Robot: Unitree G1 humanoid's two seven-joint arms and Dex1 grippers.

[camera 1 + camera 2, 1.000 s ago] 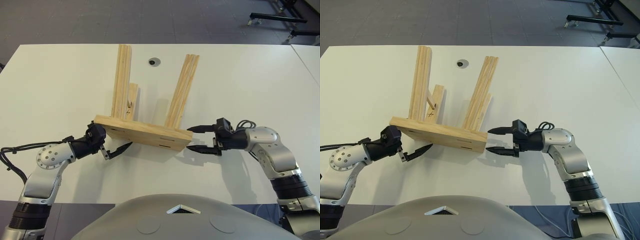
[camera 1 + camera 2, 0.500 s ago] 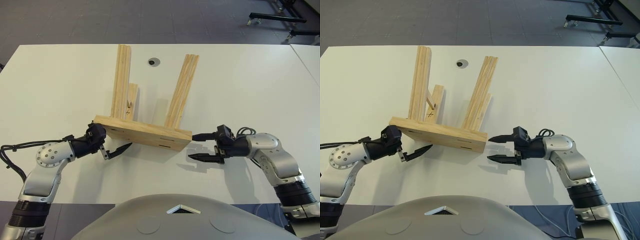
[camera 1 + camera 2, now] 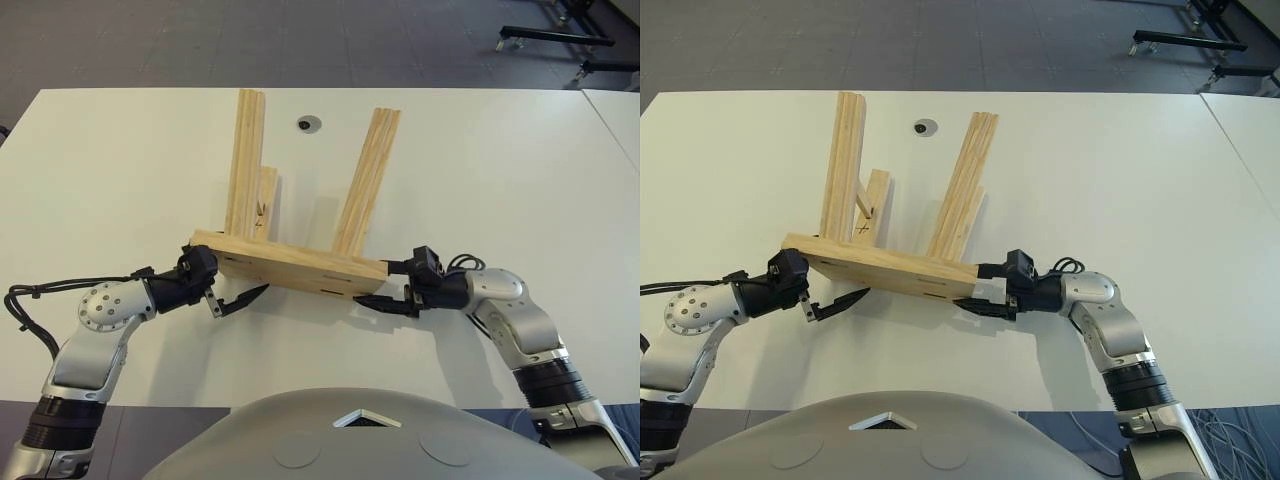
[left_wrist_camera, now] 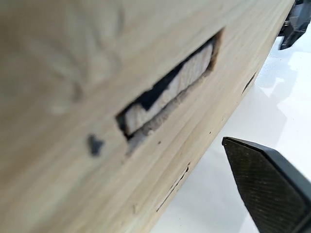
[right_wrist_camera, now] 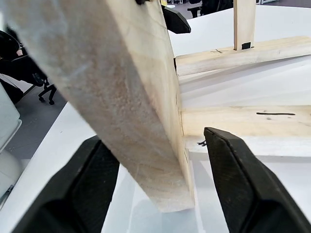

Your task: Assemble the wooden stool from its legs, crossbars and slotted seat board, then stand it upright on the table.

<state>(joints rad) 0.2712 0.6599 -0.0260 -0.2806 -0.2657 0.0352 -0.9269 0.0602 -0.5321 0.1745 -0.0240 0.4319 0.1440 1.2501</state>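
The wooden stool lies on its side on the white table (image 3: 500,170). Its slotted seat board (image 3: 290,266) stands on edge nearest me. Two long legs (image 3: 244,160) (image 3: 365,175) point away from me, with a short crossbar piece (image 3: 265,200) between them. My left gripper (image 3: 243,290) is open at the board's left end; one finger (image 4: 267,189) stays clear of the slotted face (image 4: 170,87), the other is hidden behind the board. My right gripper (image 3: 378,283) is open, and its fingers (image 5: 233,179) straddle the board's right end (image 5: 146,111).
A small round hole (image 3: 308,124) sits in the table between the legs' far ends. Bare tabletop spreads to the left and right of the stool. A second table (image 3: 620,110) adjoins at the far right, and dark floor lies past the far edge.
My right gripper dipped, then moved left to the seat board, and its fingers now straddle the board's right end. The left gripper and the stool have hardly moved.
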